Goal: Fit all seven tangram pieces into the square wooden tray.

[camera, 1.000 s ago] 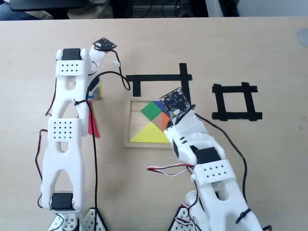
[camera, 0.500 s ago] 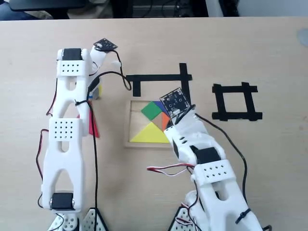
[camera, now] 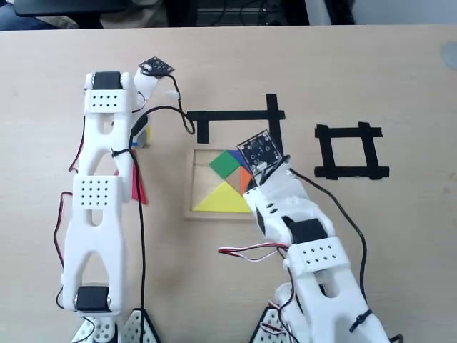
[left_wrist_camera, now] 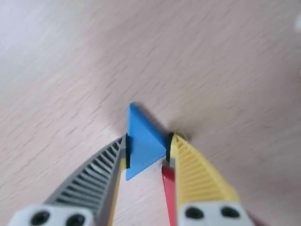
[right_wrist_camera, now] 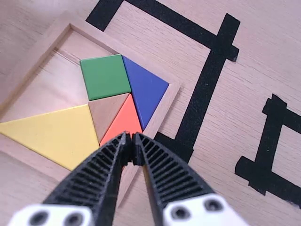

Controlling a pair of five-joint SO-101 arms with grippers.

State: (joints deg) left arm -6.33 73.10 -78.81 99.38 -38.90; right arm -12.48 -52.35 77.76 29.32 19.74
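In the left wrist view my left gripper (left_wrist_camera: pixel 147 140) is shut on a small blue triangle (left_wrist_camera: pixel 142 143), held low over the bare tabletop. From above, this gripper (camera: pixel 145 136) sits left of the square wooden tray (camera: pixel 201 175). A red piece (camera: pixel 137 184) lies partly under the left arm. Inside the tray (right_wrist_camera: pixel 51 84) lie a green square (right_wrist_camera: pixel 105 76), a blue triangle (right_wrist_camera: pixel 146 89), a wood-coloured triangle (right_wrist_camera: pixel 106 114), an orange parallelogram (right_wrist_camera: pixel 124 123) and a large yellow triangle (right_wrist_camera: pixel 56 136). My right gripper (right_wrist_camera: pixel 130 141) is shut and empty, with its tips over the orange parallelogram.
A black tape corner (camera: pixel 239 114) runs just behind the tray. To the right of it is a black tape square (camera: pixel 351 151). The right arm's body (camera: pixel 300 229) covers the tray's near right corner. Open tabletop lies behind and to the far right.
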